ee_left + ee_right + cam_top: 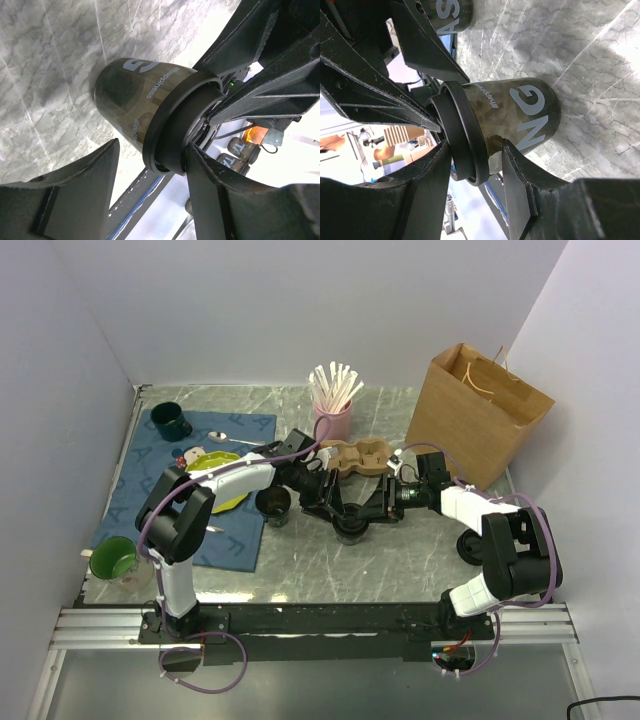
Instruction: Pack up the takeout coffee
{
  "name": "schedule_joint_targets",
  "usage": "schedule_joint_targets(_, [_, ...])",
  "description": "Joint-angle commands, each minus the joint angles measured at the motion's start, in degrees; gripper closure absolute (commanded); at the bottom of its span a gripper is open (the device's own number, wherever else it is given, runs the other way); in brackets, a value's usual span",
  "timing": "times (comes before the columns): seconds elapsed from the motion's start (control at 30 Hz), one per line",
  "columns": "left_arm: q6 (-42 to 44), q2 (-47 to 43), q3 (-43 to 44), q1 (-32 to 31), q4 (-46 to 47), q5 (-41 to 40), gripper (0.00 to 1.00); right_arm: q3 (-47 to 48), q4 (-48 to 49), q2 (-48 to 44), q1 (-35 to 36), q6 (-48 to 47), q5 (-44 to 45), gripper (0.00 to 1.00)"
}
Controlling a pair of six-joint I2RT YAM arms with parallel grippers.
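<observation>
A dark coffee cup (349, 530) with white lettering and a black lid (172, 125) stands on the marble table between my two arms. My right gripper (475, 150) is shut on the cup (525, 115), with one finger against its wall and the other by the lid (462, 130). My left gripper (152, 150) is open around the lidded top of the cup (130, 95). One finger touches the lid's edge and the other stands apart. A second dark cup (273, 503) without a lid stands just to the left. The cardboard cup carrier (355, 455) lies behind, and the brown paper bag (475, 420) stands open at the back right.
A pink cup of white stirrers (333, 410) stands at the back. On the left, a blue mat (190, 495) holds a yellow-green plate (215, 465), a spoon (222, 437) and a dark mug (170, 421). A green mug (115, 560) is near left, a black round item (470, 545) near right.
</observation>
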Motion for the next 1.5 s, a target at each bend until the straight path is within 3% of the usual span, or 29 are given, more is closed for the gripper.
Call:
schedule_joint_targets(0.0, [-0.4, 1.3, -0.6, -1.0, 1.4, 2.4, 0.40, -1.8, -5.4, 1.4, 1.4, -1.2, 11.2, 0.68])
schedule_joint_targets(0.4, [-1.4, 2.1, 0.2, -1.2, 2.9, 4.1, 0.40, -2.8, -3.9, 1.1, 1.5, 0.3, 11.1, 0.69])
schedule_joint_targets(0.73, [-1.6, 3.0, 0.3, -1.5, 2.3, 1.0, 0.51, -2.3, -4.0, 0.7, 1.8, 1.2, 10.3, 0.67])
schedule_joint_targets(1.03, [1.6, 3.2, -0.8, -1.5, -3.6, -7.9, 0.53, 1.1, -8.3, -2.5, 0.7, 2.1, 8.7, 0.42])
schedule_joint_targets(1.2, [2.2, 3.8, -1.4, -1.5, -4.7, -9.4, 0.53, 3.5, -10.2, -4.0, -1.7, 0.7, 6.9, 0.36])
schedule_joint_targets(1.3, [2.4, 4.0, -1.2, -1.5, -5.2, -10.2, 0.53, 4.4, -10.9, -4.7, -3.8, -0.5, 5.5, 0.37])
schedule_joint_targets(1.47, [2.6, 4.5, -1.3, -1.6, -5.6, -10.6, 0.54, 5.2, -10.8, -4.4, -6.1, -2.2, 2.1, 0.50])
